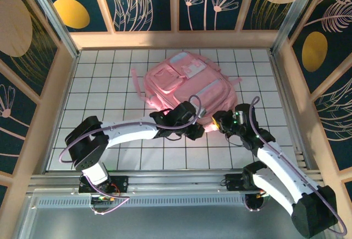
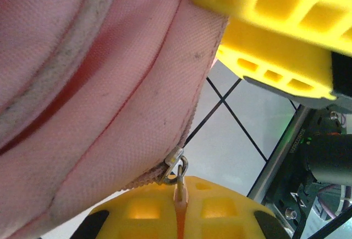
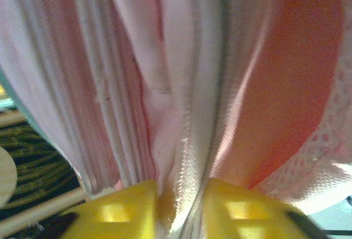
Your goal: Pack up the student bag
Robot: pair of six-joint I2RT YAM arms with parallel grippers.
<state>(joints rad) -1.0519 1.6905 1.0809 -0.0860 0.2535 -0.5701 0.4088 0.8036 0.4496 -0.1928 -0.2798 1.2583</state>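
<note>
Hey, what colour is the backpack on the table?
Mostly pink, with pale blue and white patches on the front. The backpack shows best in the top external view.

The white tabletop (image 1: 110, 145) carries a dark square grid. Dark blue wall panels (image 1: 148, 2) with gold discs enclose it. An aluminium rail (image 1: 181, 181) borders its near edge.
</note>
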